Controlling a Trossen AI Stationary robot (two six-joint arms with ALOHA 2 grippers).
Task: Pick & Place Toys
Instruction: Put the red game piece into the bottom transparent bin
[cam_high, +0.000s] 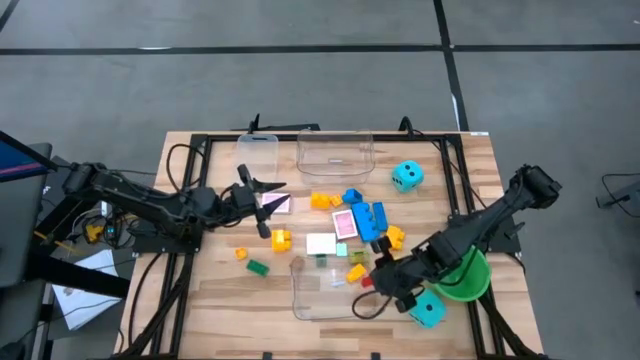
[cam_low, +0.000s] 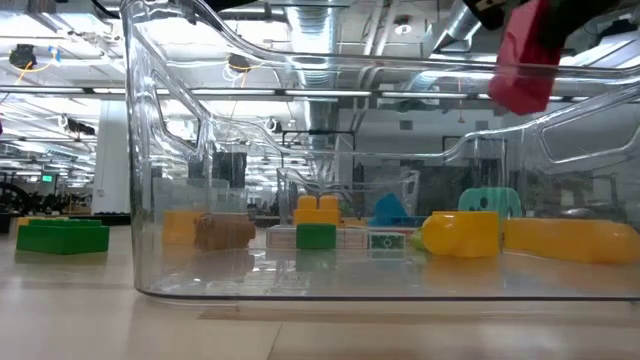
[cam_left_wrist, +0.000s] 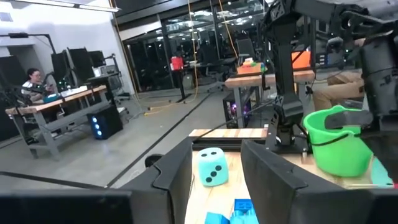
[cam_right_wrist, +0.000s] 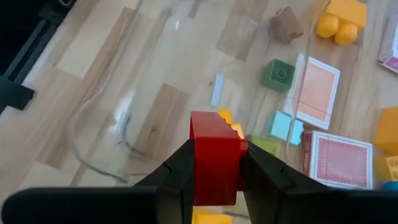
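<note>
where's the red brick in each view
high view: red brick in the right gripper, at the right edge of the near clear tub.
low view: top right, hanging over that tub's far wall.
left wrist view: not in it.
right wrist view: bottom centre, clamped between two dark fingers.
shared landmark: the near clear tub.

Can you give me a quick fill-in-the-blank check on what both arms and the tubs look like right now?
1. The right gripper holds a brick coloured ____.
2. That brick hangs above the near clear ____, seen through its wall in the low view.
3. The bowl beside the right arm is coloured ____.
4. Between the left gripper's fingers, the left wrist view shows a cyan ____.

Missing words: red; tub; green; die
</note>
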